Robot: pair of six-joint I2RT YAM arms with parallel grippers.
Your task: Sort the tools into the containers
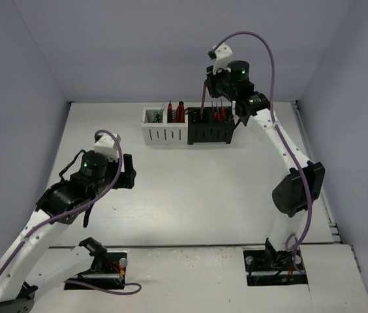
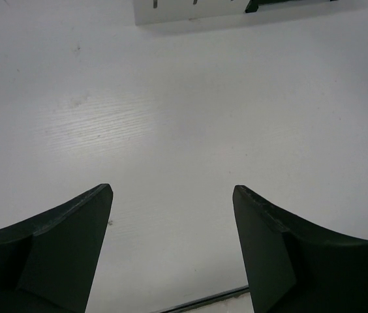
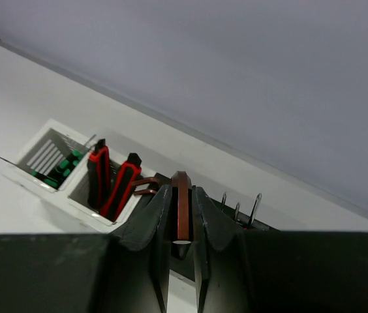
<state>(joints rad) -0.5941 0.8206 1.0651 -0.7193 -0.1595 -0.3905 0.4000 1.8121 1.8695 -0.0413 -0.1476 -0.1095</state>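
A thin, brown, rod-like tool (image 3: 183, 212) stands upright, clamped in the right gripper (image 3: 181, 190) over the black box (image 1: 210, 135), which holds red-handled screwdrivers (image 1: 218, 113). The adjoining white box (image 1: 164, 135) holds red-handled pliers (image 3: 115, 182) and green-handled tools (image 3: 63, 171). The left gripper (image 2: 171, 195) is spread apart above the table (image 2: 171, 117).

We record white link shells on the left arm (image 1: 24, 244) and right arm (image 1: 278, 143), with black joint housings (image 1: 298, 189), each arm showing a green indicator light (image 1: 241, 67). A purple cable (image 1: 272, 72) runs along each arm to a white wrist camera block (image 1: 222, 53). The left gripper (image 2: 172, 189) has matte dark, wedge-shaped fingers
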